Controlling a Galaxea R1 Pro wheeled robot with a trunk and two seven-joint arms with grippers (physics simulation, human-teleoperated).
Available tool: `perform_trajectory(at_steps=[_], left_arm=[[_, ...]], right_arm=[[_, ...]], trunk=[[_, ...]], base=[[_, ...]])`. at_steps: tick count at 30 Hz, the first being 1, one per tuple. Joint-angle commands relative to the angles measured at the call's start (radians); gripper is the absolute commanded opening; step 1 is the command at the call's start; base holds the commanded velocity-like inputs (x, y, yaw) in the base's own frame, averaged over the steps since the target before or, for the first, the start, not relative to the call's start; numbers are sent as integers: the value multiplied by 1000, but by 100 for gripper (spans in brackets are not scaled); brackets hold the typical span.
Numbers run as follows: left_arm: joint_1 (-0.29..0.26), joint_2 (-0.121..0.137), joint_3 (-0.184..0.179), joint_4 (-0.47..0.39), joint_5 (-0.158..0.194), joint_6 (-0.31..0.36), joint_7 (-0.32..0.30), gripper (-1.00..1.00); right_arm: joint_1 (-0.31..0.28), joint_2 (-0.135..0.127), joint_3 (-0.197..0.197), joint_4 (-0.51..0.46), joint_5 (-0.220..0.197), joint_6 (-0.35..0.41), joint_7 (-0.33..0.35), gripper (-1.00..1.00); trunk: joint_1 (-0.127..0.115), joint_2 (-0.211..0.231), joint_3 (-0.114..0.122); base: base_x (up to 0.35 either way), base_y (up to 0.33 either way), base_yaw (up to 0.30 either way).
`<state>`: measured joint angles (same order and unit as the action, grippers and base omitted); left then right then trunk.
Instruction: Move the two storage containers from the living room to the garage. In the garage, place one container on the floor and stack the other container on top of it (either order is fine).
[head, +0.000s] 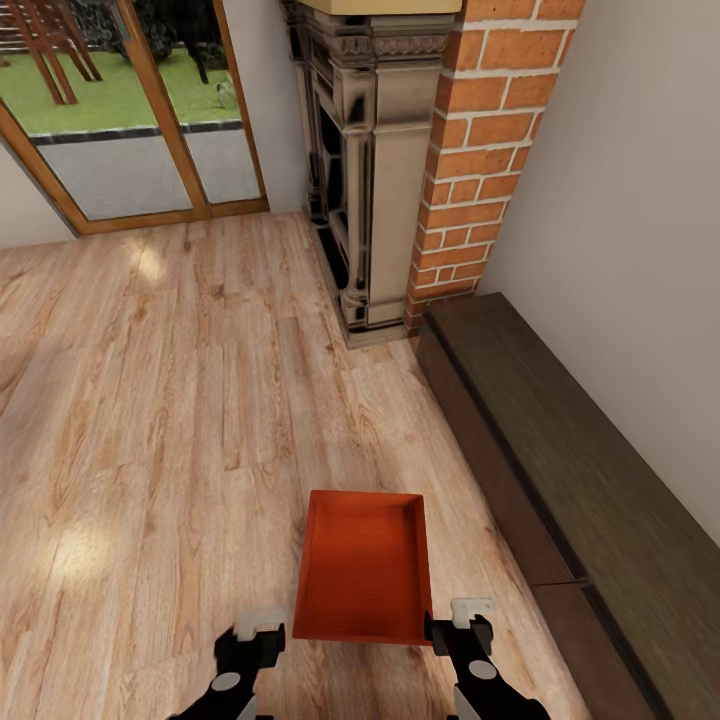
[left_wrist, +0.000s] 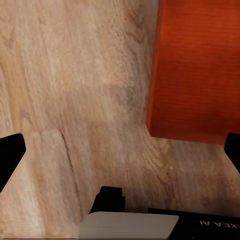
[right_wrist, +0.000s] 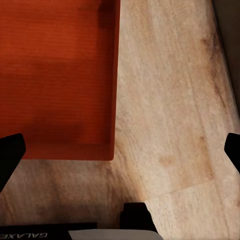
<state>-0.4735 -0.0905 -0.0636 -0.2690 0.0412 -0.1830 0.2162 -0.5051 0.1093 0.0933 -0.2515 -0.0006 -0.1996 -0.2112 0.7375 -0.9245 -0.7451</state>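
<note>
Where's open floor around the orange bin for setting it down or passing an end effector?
Widest bare wood floor lies left of the storage container, toward the glass door. Also free between container and fireplace. Tighter on its right: a narrow strip before the dark low bench.

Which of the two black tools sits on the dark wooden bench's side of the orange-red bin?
The right tool, by the orange-red open rectangular bin's near right corner, nearer the dark wooden bench; the left tool flanks the opposite corner.
</note>
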Motion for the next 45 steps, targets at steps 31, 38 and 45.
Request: perform_trajectory(at_steps=[31, 38, 45], left_arm=[[0, 0, -14, 7, 0, -48, 3, 100], [1, 1, -15, 8, 1, -49, 2, 100], [0, 2, -15, 8, 1, -49, 2, 100]], right_arm=[[0, 20, 9, 3, -2, -52, -7, 100], [0, 20, 9, 3, -2, -52, -7, 100], [0, 20, 9, 3, -3, -52, -7, 100]], trunk=[[8, -15, -7], [35, -64, -29], [61, -113, -51]], base=[[0, 0, 0], [0, 0, 0], [0, 0, 0]])
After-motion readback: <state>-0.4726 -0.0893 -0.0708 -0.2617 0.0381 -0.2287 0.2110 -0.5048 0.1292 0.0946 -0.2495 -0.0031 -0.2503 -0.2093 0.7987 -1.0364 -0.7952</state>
